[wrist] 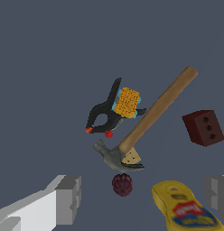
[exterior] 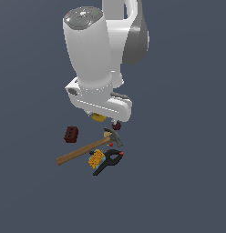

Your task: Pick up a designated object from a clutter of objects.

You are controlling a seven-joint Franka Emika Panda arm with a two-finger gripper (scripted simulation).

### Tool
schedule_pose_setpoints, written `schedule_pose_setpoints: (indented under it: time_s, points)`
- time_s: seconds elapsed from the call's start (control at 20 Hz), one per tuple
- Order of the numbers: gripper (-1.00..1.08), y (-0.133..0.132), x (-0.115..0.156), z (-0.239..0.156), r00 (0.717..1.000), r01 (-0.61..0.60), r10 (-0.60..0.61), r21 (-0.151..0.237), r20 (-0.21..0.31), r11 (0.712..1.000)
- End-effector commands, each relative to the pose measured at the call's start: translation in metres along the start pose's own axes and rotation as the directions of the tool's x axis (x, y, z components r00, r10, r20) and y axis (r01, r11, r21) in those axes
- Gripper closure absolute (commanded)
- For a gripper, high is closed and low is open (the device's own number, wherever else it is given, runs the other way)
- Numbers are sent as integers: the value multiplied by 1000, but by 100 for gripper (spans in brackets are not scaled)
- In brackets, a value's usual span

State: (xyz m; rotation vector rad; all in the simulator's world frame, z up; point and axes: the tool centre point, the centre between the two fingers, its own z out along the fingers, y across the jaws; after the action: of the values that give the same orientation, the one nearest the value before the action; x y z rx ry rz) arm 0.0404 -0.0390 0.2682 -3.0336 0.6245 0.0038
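Note:
The designated object, a black Y-shaped clamp with red-orange tips, lies flat in the clutter of objects; in the exterior view the clamp is the item nearest the camera. An orange gridded block rests against it. My gripper is open, its grey fingers wide apart, and it hovers over the berry and the bottle, short of the clamp. In the exterior view the arm's white hand hides the fingers.
A wooden-handled hammer lies right beside the clamp, its head near the clamp's tips. A dark red berry and a yellow bottle lie under the hand. A dark red brick sits at the exterior view's left.

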Motion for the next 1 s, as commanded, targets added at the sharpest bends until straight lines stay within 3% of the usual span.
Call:
schedule_pose_setpoints:
  time_s: [0.0,0.45,0.7,0.95]
  points:
    - [-92,-4,6,15,997,-71,71,2,3,997]
    - [-92,-16,26,69,948,-318,318,1,7,948]
    - [-92,-20,36,101,894,-447,447,-5,4,894]
    - [-92,-24,43,133,824,-567,567,-12,-5,824]
